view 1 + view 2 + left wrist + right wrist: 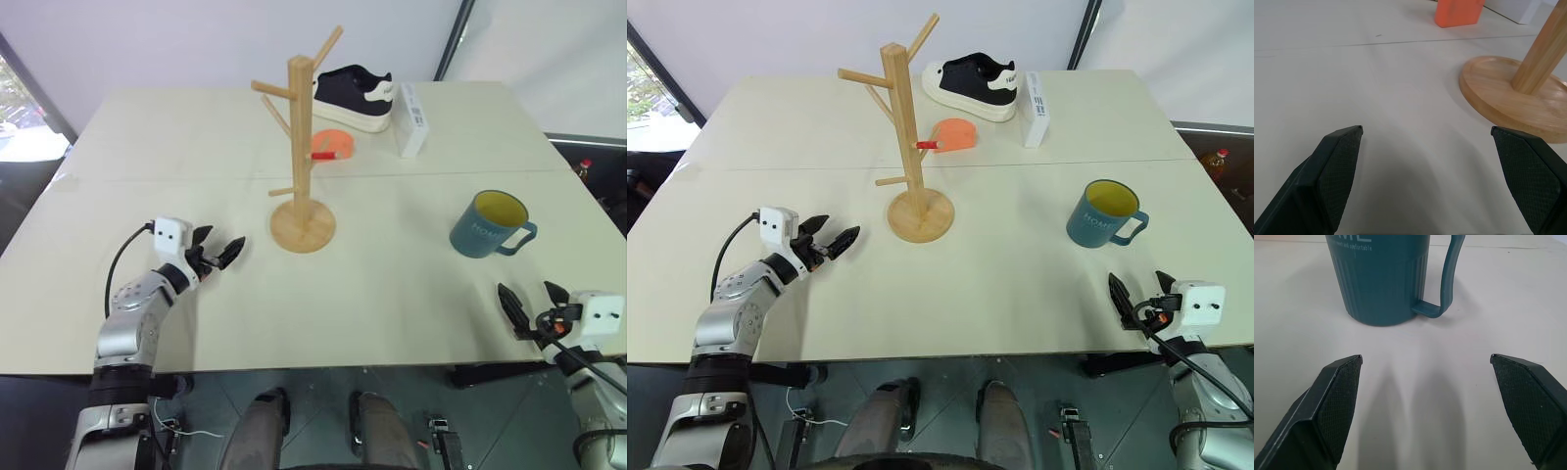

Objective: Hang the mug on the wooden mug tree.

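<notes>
**Ana:** Counter (411,294) first: a wide pale top with a seam running across it. The wooden mug tree (302,147) stands upright near the middle on its round base, pegs angled upward. Behind it lie a black-and-white shoe (355,96), a white box (411,119) and a small orange thing (333,145).

**Ben:** And the mug (490,224)?

**Ana:** Upright on the counter to the right of the tree and well apart from it, yellow inside showing, its loop handle turned toward the robot's right. Nothing touches it.

**Ben:** The claws?

**Ana:** The right claw (532,311) hovers near the counter's front edge, jaws spread wide and empty, aimed at the mug, which sits just ahead in the right wrist view. The left claw (217,251) is also wide open with nothing in it, low over the counter beside the tree's base.

**Ben:** So the step in hand looks like the reach for the mug.

**Ana:** Probably. It would be done best by closing on the body or rim and leaving the handle loop free, since the loop must slide over a peg. The claw should go in level and centred, so a finger doesn't nudge the mug sideways. The left claw could steady the base later.
</notes>
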Robot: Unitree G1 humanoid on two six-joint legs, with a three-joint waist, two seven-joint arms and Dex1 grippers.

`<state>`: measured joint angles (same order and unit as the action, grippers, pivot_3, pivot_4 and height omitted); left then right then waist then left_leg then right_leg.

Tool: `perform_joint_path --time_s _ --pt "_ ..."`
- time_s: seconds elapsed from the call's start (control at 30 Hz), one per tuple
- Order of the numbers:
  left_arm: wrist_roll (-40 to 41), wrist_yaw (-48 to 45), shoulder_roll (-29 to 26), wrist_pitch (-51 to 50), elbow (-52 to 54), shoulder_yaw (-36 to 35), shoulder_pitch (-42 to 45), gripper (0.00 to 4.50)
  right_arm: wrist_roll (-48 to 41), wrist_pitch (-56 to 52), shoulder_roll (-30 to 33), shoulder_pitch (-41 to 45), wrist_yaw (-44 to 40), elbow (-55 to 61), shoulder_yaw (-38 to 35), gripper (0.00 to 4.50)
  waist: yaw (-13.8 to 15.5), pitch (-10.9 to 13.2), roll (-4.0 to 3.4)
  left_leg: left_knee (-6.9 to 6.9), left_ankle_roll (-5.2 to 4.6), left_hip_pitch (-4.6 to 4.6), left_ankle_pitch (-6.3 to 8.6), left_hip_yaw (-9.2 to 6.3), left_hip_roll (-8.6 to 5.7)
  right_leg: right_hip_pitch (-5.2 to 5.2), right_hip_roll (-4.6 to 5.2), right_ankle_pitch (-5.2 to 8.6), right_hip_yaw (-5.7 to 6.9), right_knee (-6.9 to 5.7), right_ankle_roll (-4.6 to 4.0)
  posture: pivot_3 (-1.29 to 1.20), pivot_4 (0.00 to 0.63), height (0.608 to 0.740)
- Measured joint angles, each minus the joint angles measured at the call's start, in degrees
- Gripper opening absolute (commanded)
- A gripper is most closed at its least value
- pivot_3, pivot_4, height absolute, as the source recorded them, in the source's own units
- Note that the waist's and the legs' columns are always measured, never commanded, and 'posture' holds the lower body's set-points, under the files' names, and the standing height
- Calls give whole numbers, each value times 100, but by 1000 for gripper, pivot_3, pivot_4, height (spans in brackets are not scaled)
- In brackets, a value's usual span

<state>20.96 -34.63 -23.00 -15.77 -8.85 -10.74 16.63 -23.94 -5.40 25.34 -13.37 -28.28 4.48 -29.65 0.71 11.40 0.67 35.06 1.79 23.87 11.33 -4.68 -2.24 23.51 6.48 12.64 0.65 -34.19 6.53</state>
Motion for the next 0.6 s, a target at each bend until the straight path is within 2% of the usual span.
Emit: perform_joint_path --time_s 0.4,0.5,0.6 --pt "98 -72 7 -130 205 69 -23 4500 19 11 0 11 91 -9 -2 4358 -1 0 0 1 -1 -1 -1 1 0 0 0 -9 0 -2 -12 0 150 740" --pt "206 -244 28 -184 451 108 -47 4500 19 10 0 10 108 -7 -2 4358 -1 0 0 1 -1 -1 -1 1 0 -1 0 -10 0 -2 -14 0 150 740" --pt "399 -825 -3 -294 1096 534 -225 4500 20 -22 -9 22 235 36 -2 4358 1 -1 -1 2 -1 0 -1 5 -1 -1 2 -13 -3 0 -20 0 150 740"
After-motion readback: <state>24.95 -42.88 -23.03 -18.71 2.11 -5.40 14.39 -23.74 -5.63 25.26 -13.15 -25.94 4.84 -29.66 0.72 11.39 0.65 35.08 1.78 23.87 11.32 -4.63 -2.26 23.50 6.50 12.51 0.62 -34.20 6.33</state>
